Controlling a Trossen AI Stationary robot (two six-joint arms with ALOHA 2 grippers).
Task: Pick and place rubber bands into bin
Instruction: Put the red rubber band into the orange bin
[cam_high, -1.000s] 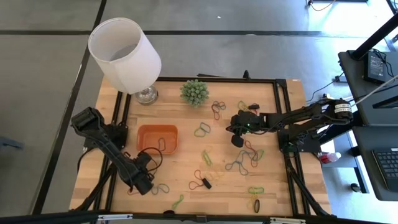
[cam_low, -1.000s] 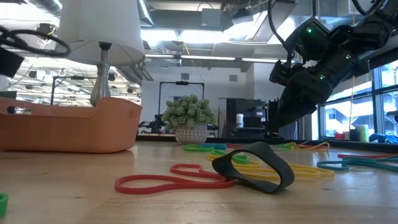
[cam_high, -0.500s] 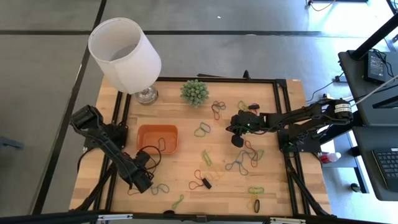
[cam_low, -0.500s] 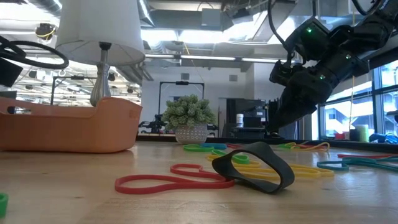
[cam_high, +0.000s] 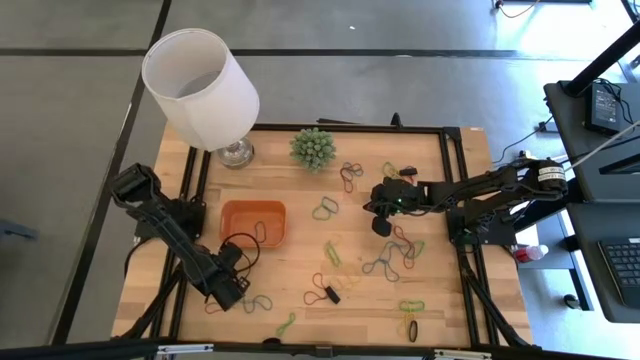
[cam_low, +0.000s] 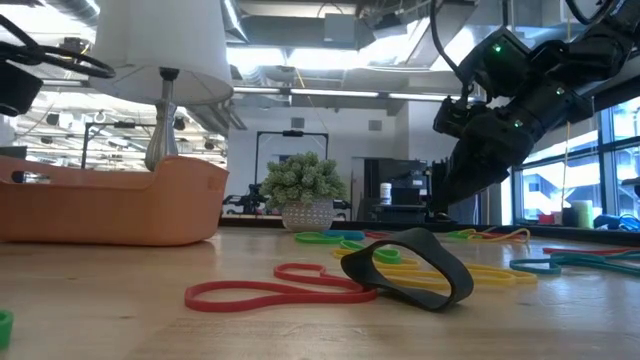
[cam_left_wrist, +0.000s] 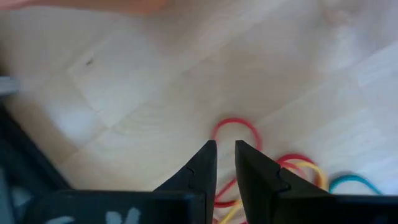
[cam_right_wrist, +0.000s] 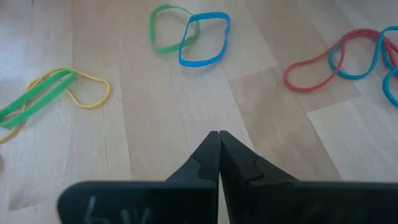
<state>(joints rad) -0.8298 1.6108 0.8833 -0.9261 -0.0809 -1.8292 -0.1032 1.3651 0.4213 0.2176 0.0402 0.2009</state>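
Robotics lab or workshop in open industrial hall. Wooden counter (cam_high: 300, 265) in black metal frame (cam_high: 455, 135), two dark robot arms mounted at frame's left and right edges. Grey concrete floor (cam_high: 400, 25) around it, with cables at upper right of frame. Second workstation with laptop (cam_high: 607, 105) at right edge. Low view: exposed ceiling ducts (cam_low: 330, 22), strip lights, large windows (cam_low: 560, 170) at right, equipment racks in background.

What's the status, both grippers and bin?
Left gripper low near the front-left bands, jaws slightly apart, nothing visibly held. Right gripper shut, empty, mid-table. Bin unobstructed.
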